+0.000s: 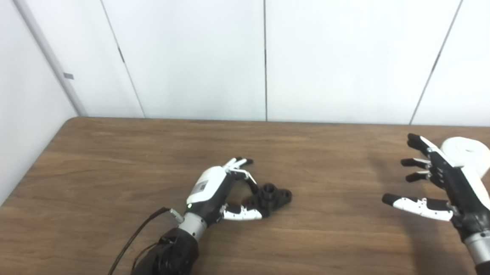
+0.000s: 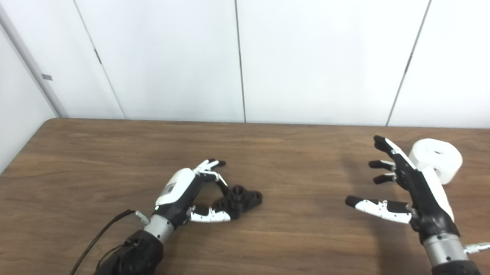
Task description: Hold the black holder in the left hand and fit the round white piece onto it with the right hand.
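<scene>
lower left, the left robot hand (image 1: 225,189) cups the black plastic holder (image 1: 274,196) on the brown wooden tabletop (image 1: 102,163), fingers apart, likely preparing a grip. right robot hand (image 1: 443,185) spread, empty, beside the round white piece (image 1: 473,153) at far right.

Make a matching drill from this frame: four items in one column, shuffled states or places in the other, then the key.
Column 1
1. left hand
2. right hand
3. black holder
4. round white piece

Column 2
A. on the table, behind the open hand
B. open, fingers spread, holding nothing
C. lying on the table between fingers and thumb
D. curled around the dark part, grip not clearly closed

Pairs: 1-D, 2-B, 3-C, 4-A
</scene>
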